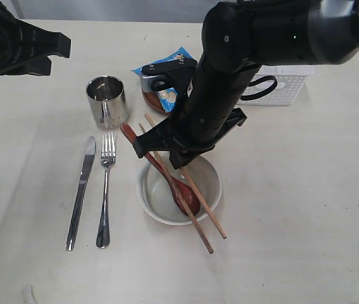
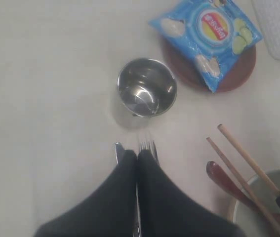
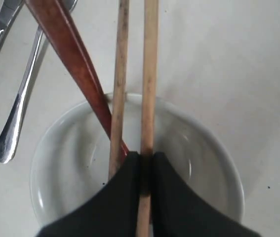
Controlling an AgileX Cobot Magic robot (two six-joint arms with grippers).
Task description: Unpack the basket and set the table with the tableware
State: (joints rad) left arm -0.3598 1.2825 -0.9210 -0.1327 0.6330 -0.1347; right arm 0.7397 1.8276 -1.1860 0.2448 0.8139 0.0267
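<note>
An off-white bowl [image 1: 214, 183] sits mid-table with a dark red spoon [image 1: 185, 196] resting in it. Two wooden chopsticks [image 1: 207, 221] lie slanted across its rim. My right gripper [image 3: 146, 157] hovers over the bowl, shut on one chopstick [image 3: 149, 74]; the other chopstick [image 3: 121, 74] runs just beside its finger. From outside, this gripper [image 1: 166, 152] reaches across the middle. A steel knife [image 1: 81, 190] and fork [image 1: 106, 190] lie side by side left of the bowl. The steel cup [image 1: 106, 101] stands behind them. My left gripper [image 2: 138, 154] is shut and empty, raised at the far left [image 1: 59, 45].
A blue chip bag [image 1: 163, 66] lies on the small brown plate [image 2: 238, 74] behind the bowl. The white lattice basket [image 1: 287, 85] stands at the back right, partly hidden by the right arm. A black cable loops in front of the basket.
</note>
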